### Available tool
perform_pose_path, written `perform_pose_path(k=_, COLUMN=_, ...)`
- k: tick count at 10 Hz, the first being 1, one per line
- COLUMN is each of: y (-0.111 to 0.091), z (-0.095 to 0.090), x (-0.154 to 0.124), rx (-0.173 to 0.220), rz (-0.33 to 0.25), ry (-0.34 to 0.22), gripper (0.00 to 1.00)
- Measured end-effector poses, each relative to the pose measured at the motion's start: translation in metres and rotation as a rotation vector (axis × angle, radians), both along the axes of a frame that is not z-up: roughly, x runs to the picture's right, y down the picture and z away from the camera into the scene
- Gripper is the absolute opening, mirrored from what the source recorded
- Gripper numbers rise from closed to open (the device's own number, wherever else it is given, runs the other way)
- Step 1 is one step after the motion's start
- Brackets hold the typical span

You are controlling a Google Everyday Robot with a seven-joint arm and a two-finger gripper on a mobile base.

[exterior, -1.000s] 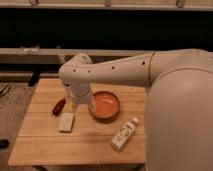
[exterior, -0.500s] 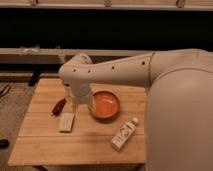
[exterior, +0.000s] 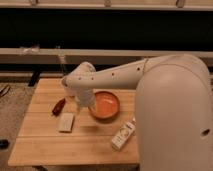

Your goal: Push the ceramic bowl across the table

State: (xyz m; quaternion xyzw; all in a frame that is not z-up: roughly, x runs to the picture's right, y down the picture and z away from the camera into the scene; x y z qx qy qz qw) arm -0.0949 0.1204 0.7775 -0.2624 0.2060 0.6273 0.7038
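Observation:
The orange-red ceramic bowl [exterior: 104, 105] sits on the light wooden table [exterior: 45, 140], right of centre. My white arm reaches in from the right and bends down over the table. My gripper [exterior: 85, 105] hangs at the bowl's left rim, well above it. The arm's wrist covers the bowl's left edge.
A small red object [exterior: 58, 105] lies left of the gripper. A pale flat rectangular packet [exterior: 66, 122] lies in front of it. A white bottle [exterior: 123, 135] lies on its side near the front right, below the bowl. A dark shelf and rail run behind the table.

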Motion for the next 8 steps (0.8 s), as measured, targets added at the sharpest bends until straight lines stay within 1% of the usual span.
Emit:
perform_pose_path(k=1, y=0.001, z=0.014, x=0.006, rx=0.006, rz=-0.001, ry=0.000, gripper=0.65)
perform_pose_path(k=3, y=0.000, z=0.043, x=0.028, rx=0.011, rz=0.008, ry=0.009, gripper=0.65)
perform_pose_path(k=5, y=-0.006, z=0.066, x=0.046, rx=0.015, rz=0.004, ry=0.020, gripper=0.65)
perform_pose_path(k=7, y=-0.006, z=0.081, x=0.047, rx=0.011, rz=-0.007, ry=0.012, gripper=0.65)
perform_pose_path(k=8, y=-0.002, z=0.088, x=0.044, rx=0.000, rz=-0.008, ry=0.004, gripper=0.65)
